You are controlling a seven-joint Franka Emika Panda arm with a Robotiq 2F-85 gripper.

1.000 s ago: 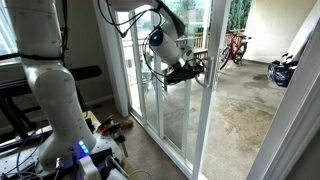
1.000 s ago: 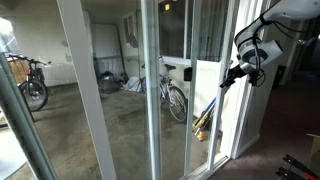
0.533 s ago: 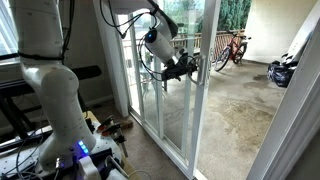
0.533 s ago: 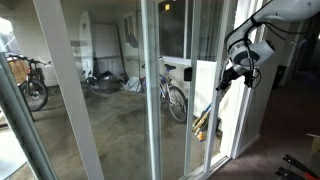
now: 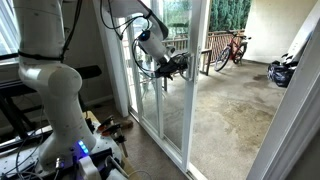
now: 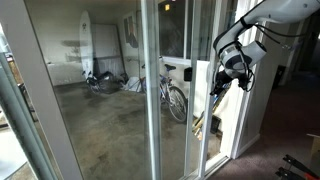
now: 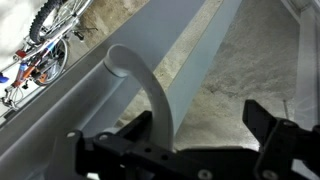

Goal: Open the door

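Note:
The door [image 5: 191,100] is a tall glass slider in a white frame, partly slid aside in an exterior view. Its curved grey loop handle [image 7: 150,95] stands off the edge stile [image 7: 195,55] in the wrist view. My gripper [image 5: 181,65] is at the handle at about mid height, and it also shows in an exterior view [image 6: 222,86]. In the wrist view the black jaws [image 7: 195,140] are open, with the handle loop between them, close to the left finger.
The robot's white base [image 5: 61,151] stands indoors beside the door track. A concrete patio [image 5: 240,110] lies beyond the opening, with a bicycle [image 5: 232,45] and a dark bundle [image 5: 282,72]. Another bicycle [image 6: 175,97] and a surfboard [image 6: 86,40] show through the glass.
The door has slid sideways with the gripper at its handle, widening the opening. The arm has moved along with it.

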